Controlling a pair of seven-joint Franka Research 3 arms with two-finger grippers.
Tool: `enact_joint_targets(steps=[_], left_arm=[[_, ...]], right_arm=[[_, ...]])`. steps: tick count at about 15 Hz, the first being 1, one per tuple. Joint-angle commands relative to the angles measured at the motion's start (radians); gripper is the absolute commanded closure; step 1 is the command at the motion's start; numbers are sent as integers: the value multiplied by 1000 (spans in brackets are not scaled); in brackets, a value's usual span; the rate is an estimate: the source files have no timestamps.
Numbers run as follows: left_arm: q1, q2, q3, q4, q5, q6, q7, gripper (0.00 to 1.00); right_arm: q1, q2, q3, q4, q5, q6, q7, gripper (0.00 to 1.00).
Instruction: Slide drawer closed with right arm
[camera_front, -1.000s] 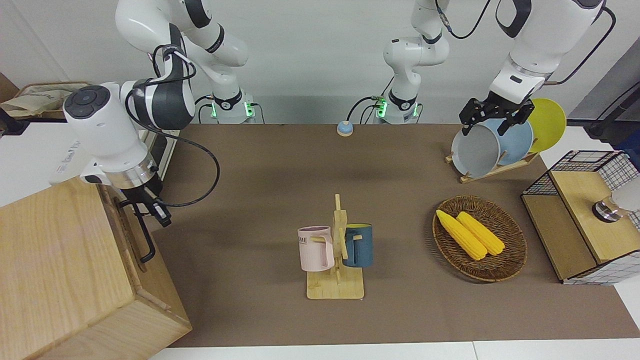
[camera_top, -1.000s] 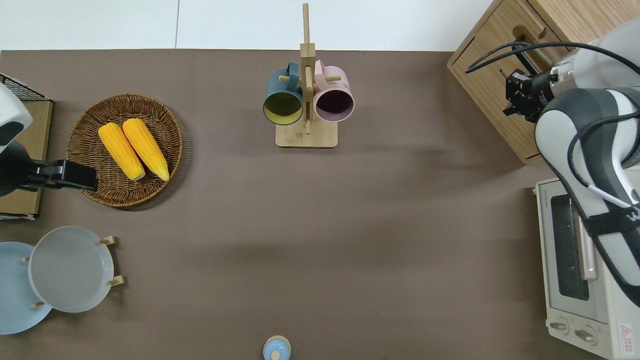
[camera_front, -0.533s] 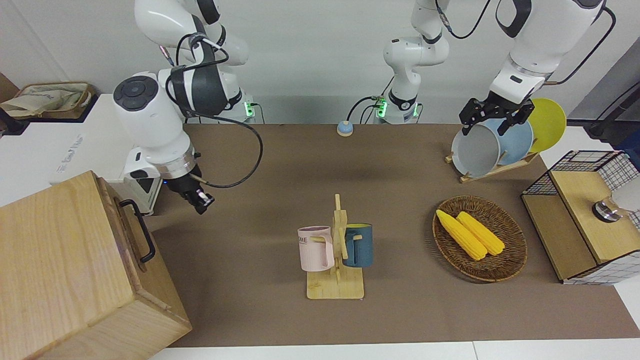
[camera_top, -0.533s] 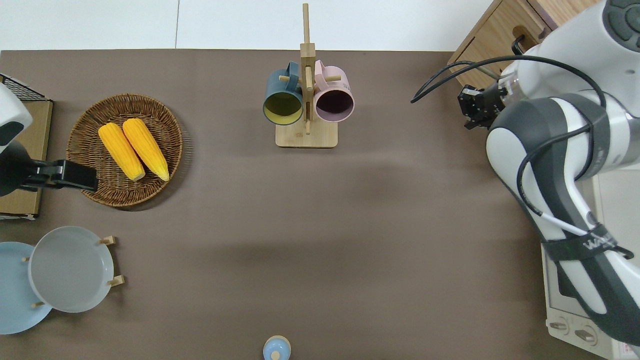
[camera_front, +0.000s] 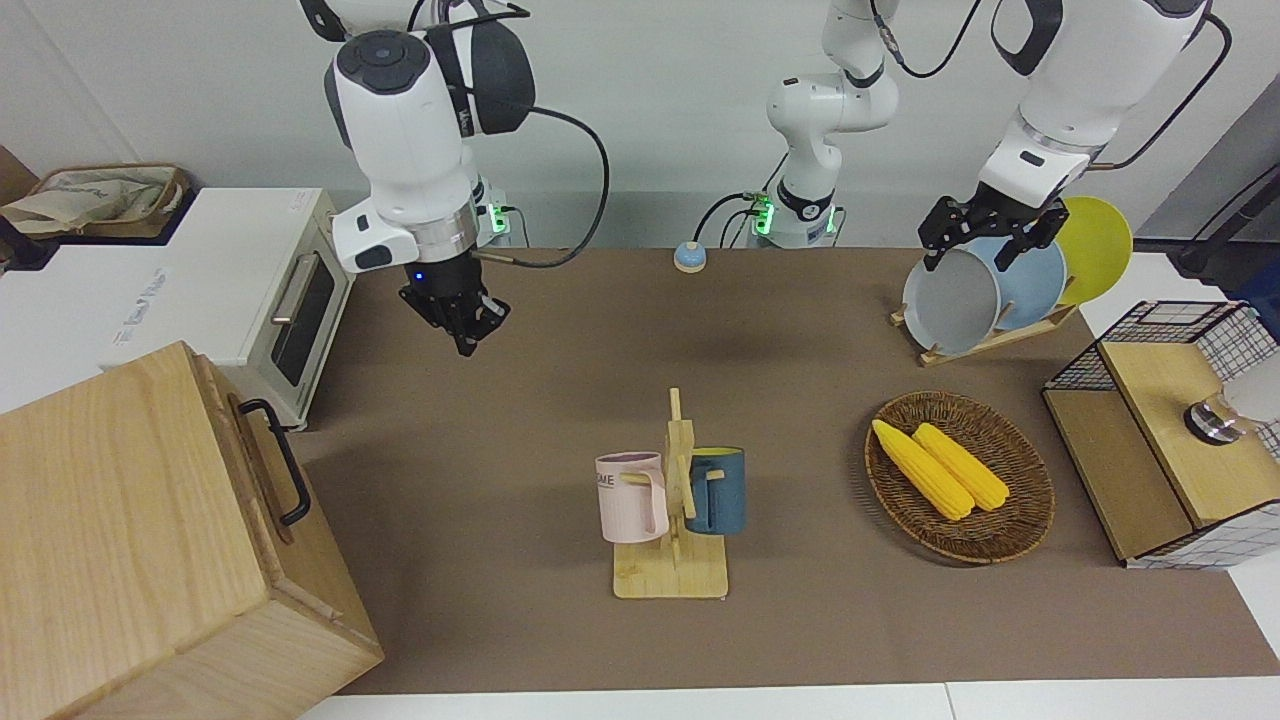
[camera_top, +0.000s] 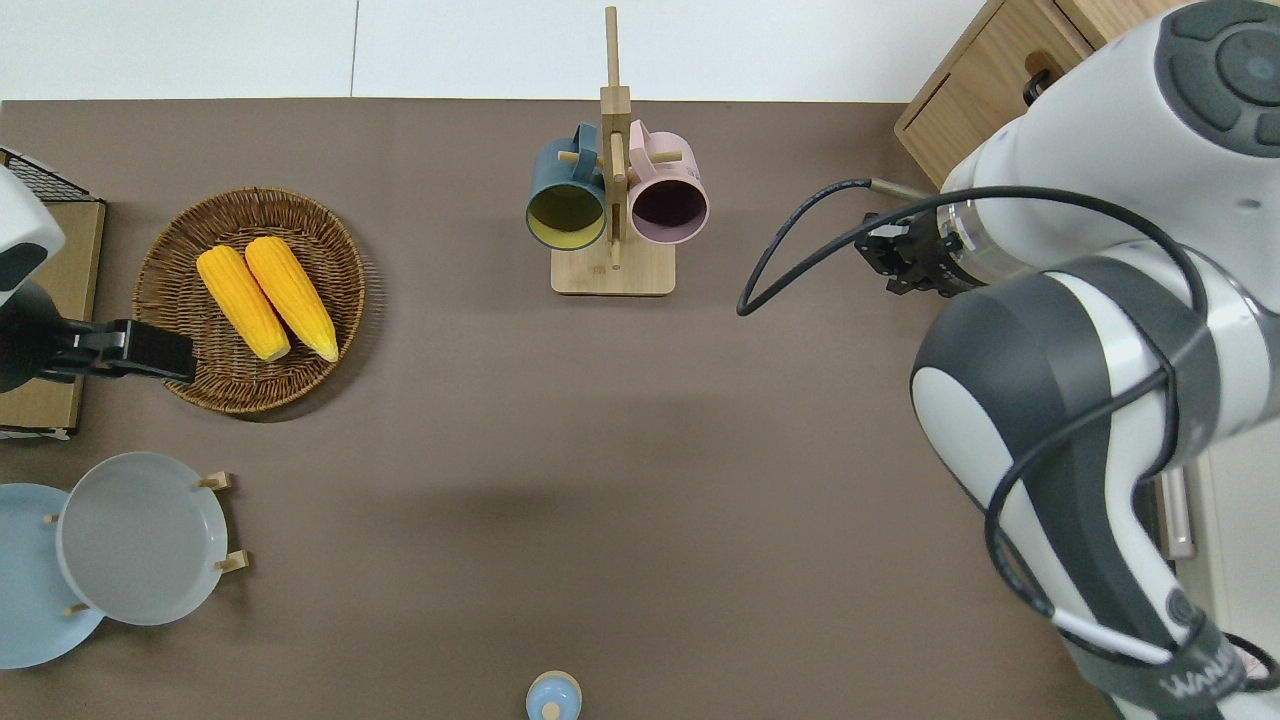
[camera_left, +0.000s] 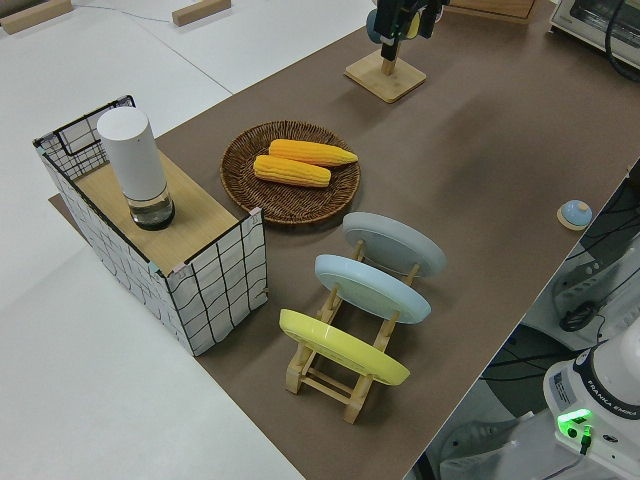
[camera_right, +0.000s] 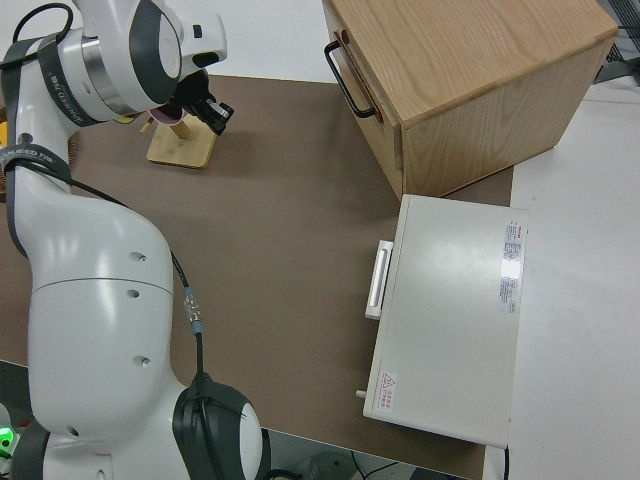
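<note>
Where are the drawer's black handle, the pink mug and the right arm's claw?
drawer handle (camera_front: 282, 470): front view, middle of the black bar.
pink mug (camera_front: 630, 497): front view, its side wall.
right claw (camera_front: 470, 326): front view, between its fingertips.

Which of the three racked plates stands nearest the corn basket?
The grey plate, at the rack's end closest to the basket; the blue plate and yellow plate stand nearer the robots.
</note>
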Motion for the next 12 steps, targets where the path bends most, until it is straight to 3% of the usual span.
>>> enact_joint_targets(steps=[1, 3, 7, 10, 12], left_arm=[[5, 11, -7, 26, 17, -20, 10, 7], [5, 11, -7, 26, 17, -20, 10, 7], [5, 11, -7, 24, 17, -20, 10, 7], [5, 11, -7, 26, 17, -20, 10, 7], [5, 11, -7, 24, 17, -20, 10, 7]], right_arm=[[29, -134, -45, -113, 31, -21, -153, 1000], [70, -185, -118, -140, 85, -52, -245, 1000], [164, -236, -264, -141, 151, -116, -435, 1000], [150, -248, -277, -140, 153, -136, -549, 1000], [139, -242, -278, -137, 151, -133, -577, 913]])
